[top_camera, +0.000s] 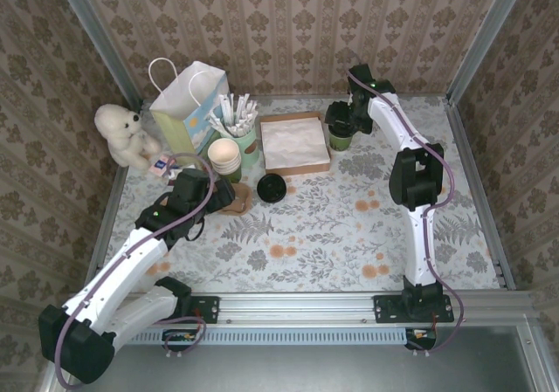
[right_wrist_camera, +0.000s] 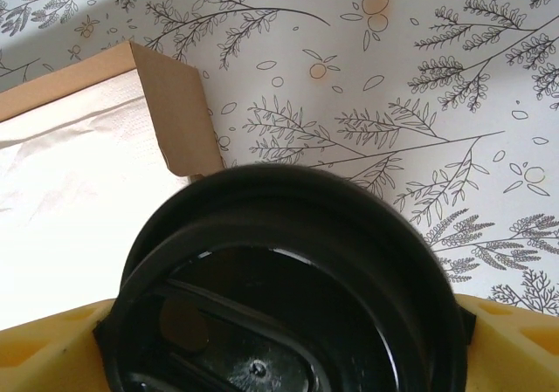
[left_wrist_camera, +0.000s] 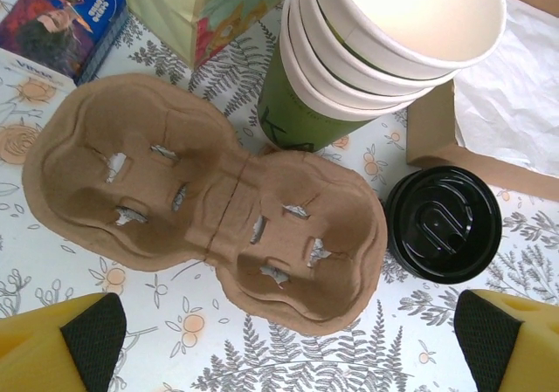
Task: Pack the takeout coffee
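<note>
Step in hand: pickup of the coffee point(top_camera: 339, 139). It is at the far side of the desk point(top_camera: 349, 235), just beside the napkin tray point(right_wrist_camera: 179, 113). Your right gripper point(top_camera: 341, 128) is opening around it, with a yellow finger at each side below the black lid. Whether the cup base is off the desk cannot be told.

Your left gripper point(left_wrist_camera: 288, 340) is released, jaws wide, hovering over the two-well carrier point(left_wrist_camera: 210, 200). Both wells are empty. A second black lid point(left_wrist_camera: 444, 224) touches the carrier's right end, but it is unclear whether a cup sits under it.

Next move, as judged: grip the cup, lift straight up, keep the cup upright, and carry it left over the tray. Lower it squarely into a well, avoiding the cup stack point(left_wrist_camera: 393, 34).
</note>
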Robot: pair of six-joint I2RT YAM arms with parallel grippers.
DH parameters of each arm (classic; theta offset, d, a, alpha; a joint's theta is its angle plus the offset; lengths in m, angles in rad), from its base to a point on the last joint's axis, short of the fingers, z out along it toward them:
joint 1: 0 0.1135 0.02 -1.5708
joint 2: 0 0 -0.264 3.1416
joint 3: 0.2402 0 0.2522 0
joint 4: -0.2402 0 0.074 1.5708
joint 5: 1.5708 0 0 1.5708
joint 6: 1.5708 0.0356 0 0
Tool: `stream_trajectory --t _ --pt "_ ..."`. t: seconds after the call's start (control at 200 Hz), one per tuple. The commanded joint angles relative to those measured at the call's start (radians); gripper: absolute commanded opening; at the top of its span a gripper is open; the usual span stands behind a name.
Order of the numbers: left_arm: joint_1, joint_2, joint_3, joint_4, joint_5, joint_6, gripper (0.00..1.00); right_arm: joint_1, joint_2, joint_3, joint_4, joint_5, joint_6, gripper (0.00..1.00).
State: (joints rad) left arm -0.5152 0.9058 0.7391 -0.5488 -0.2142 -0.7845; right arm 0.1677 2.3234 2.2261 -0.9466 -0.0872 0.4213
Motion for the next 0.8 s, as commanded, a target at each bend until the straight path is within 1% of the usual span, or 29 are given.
stream_trajectory --t 0.0,0.23,0.795 --pt "0.009 -0.010 -0.010 0.033 0.039 -0.018 1.00 -0.005 0.015 0.031 -0.040 -0.008 0.013 0.92" --pt "0.018 -0.005 -0.009 0.032 0.041 -0.025 1.00 -0.005 -0.016 0.029 -0.045 0.000 0.006 0.95" --pt "0.035 -0.003 -0.018 0.038 0.076 -0.042 1.00 -0.006 -0.063 0.014 -0.054 0.043 -0.010 0.97"
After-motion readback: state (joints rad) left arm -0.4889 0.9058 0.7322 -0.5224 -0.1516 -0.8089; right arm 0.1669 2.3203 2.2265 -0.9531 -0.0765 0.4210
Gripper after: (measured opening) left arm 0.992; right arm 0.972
